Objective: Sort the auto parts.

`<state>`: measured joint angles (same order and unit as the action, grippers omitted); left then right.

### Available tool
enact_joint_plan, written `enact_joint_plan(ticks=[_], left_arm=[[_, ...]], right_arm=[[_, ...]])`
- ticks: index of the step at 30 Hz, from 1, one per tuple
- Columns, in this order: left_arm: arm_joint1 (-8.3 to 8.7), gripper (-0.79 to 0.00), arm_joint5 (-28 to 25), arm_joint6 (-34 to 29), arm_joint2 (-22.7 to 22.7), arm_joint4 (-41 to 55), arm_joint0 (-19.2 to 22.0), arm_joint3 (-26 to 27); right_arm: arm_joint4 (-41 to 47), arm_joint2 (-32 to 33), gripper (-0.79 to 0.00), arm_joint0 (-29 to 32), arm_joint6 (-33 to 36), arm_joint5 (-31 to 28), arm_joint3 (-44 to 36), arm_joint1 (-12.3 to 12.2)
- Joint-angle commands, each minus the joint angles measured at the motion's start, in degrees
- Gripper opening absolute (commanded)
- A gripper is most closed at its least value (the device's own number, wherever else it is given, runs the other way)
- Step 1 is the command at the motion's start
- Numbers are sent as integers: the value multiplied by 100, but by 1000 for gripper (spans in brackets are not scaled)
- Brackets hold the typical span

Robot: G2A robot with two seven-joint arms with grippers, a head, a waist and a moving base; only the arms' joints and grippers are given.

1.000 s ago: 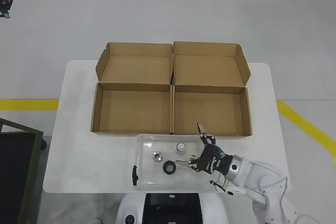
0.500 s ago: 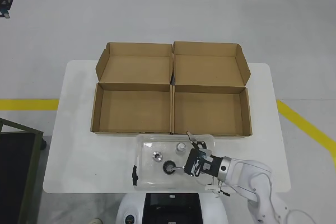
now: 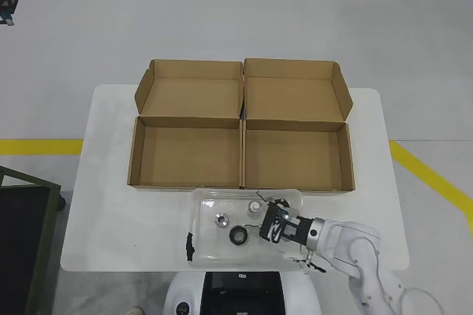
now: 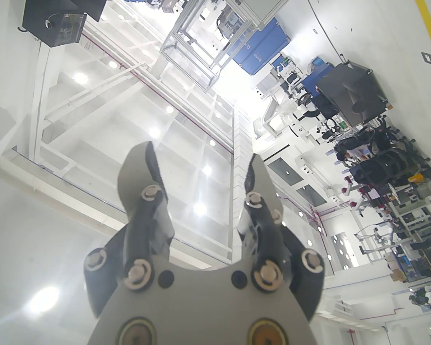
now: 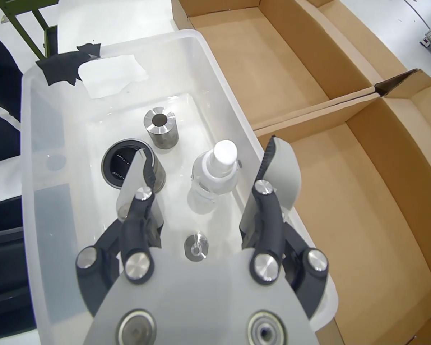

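A wall of the bin crowds the spread right gripper on one side, a black sleeve the other, a bottle between; cardboard boxes stand open-topped beyond

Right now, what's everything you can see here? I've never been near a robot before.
table: one, white, under everything
cardboard boxes: two, brown, open, side by side behind the tub
tub: one, clear plastic, at the table's near edge
slotted cylinder: one, silver, upright in the tub
sleeve: one, dark, upright beside the cylinder
bottle: one, clear with white cap, in the tub
disc: one, silver, on the tub floor
tape patch: one, black, on the tub's end wall
label: one, white, beside the tape
cart: one, green, on the floor
floor line: yellow
right arm: white, over the tub, jaws open, empty
left arm: grey jaws open, empty, pointing at the ceiling
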<state>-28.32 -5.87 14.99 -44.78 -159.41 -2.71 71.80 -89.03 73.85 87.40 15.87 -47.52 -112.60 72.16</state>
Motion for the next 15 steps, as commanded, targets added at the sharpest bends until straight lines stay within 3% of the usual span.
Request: enact_joint_plan(ticks=[1,7,12,15], left_arm=[[0,0,0,-1,0,0,0,0],[0,0,0,-1,0,0,0,0],[0,0,0,-1,0,0,0,0],[0,0,0,-1,0,0,0,0]], right_arm=[[5,-31,-215,-39,35,47,74,-8],[-70,-174,-197,-145,34,102,217,-34],[-162,-258,-348,-243,-28,248,335,-52],[-246,-298,-397,-289,-66,290,376,-67]])
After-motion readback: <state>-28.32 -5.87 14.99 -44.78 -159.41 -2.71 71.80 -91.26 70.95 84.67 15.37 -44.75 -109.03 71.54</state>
